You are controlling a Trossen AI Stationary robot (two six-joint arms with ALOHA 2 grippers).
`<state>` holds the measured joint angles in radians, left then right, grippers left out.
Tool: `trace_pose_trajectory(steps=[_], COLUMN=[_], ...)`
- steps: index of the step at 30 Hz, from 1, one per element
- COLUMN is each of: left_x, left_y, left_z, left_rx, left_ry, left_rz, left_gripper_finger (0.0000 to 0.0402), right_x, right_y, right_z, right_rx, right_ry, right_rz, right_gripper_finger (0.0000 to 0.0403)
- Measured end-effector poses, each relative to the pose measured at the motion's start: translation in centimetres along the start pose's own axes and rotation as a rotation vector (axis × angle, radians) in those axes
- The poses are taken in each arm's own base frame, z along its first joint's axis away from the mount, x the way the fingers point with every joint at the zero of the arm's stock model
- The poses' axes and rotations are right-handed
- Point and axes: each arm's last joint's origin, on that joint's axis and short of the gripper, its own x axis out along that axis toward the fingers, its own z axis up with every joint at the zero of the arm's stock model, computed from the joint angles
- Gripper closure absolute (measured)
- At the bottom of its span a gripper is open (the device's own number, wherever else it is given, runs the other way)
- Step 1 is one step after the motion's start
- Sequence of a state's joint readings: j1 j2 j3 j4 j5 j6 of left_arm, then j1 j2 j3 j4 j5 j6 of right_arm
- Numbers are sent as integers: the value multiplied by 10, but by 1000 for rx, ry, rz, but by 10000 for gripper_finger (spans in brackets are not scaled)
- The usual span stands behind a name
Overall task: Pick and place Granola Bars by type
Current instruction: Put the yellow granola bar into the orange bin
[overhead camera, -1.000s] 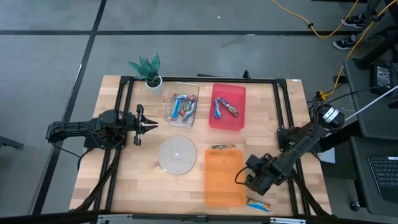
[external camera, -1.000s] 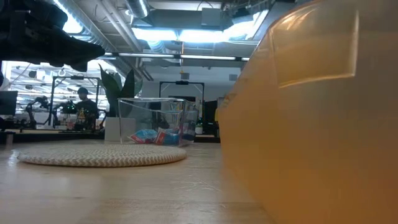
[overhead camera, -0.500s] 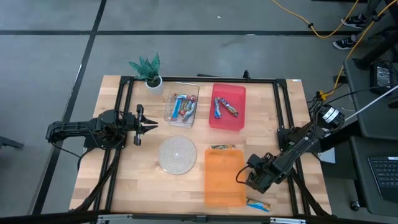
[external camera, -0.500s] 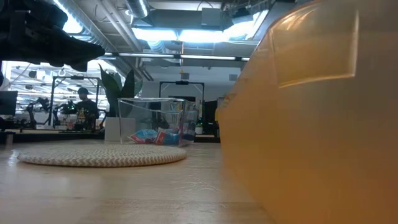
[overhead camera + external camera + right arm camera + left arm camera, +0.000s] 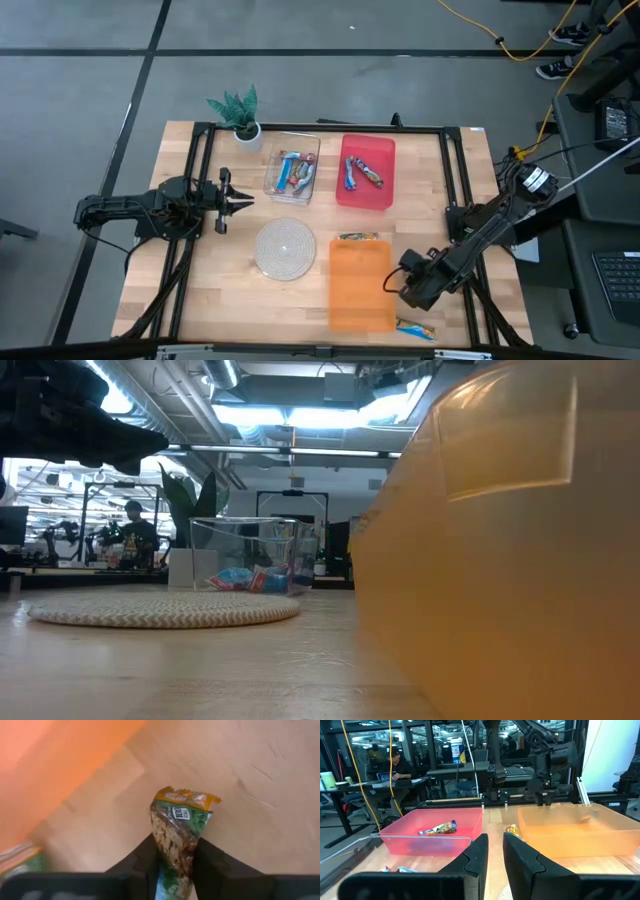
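My right gripper (image 5: 395, 285) is low beside the right wall of the orange bin (image 5: 360, 285), shut on a granola bar (image 5: 175, 827) with an orange and green wrapper. In the high view the gripper hides that bar. Another bar (image 5: 415, 327) lies flat on the table by the near edge, and one (image 5: 357, 237) lies just beyond the orange bin's far wall. More bars lie in the clear bin (image 5: 292, 172) and the red bin (image 5: 366, 170). My left gripper (image 5: 235, 200) hovers shut at the table's left, holding nothing. My right gripper pinches the granola bar between its two fingers, which are on the bar's two long sides (image 5: 172, 842). The fingers point almost straight down onto the bar. The bar's crimped end (image 5: 186, 799) sticks out past the fingertips; whether it rests on the table I cannot tell.
A round woven mat (image 5: 285, 247) lies left of the orange bin. A small potted plant (image 5: 238, 115) stands at the far left. In the low view the orange bin's wall (image 5: 500, 560) fills the right side. A person (image 5: 135, 530) sits in the room beyond.
My right gripper has edged a little toward the table's right edge, away from the orange bin's wall.
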<state>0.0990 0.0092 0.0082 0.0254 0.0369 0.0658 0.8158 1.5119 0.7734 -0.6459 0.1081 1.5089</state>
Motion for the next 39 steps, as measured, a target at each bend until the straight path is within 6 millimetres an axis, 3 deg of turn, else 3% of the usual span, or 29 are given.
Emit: trace_pose_trajectory(steps=[8, 15, 23, 30, 35, 39], left_x=[0, 0, 0, 0, 0, 0], left_y=[0, 0, 0, 0, 0, 0], left_z=[0, 0, 0, 0, 0, 0], left_rx=[0, 0, 0, 0, 0, 0], left_ry=[0, 0, 0, 0, 0, 0], left_rz=[-1, 0, -1, 0, 0, -1], left_gripper_finger=[347, 347, 347, 347, 347, 347], right_x=[-36, -89, -158, -211, -228, -228], right_y=[-5, 1, 20, 23, 19, 20], right_z=[1, 11, 39, 67, 86, 99], right_rx=[9, -6, -151, -228, -262, -283], right_ry=[-8, -174, -364, -475, -527, -524], right_rz=[150, 327, 490, 491, 437, 413], right_gripper_finger=[322, 323, 323, 323, 323, 323])
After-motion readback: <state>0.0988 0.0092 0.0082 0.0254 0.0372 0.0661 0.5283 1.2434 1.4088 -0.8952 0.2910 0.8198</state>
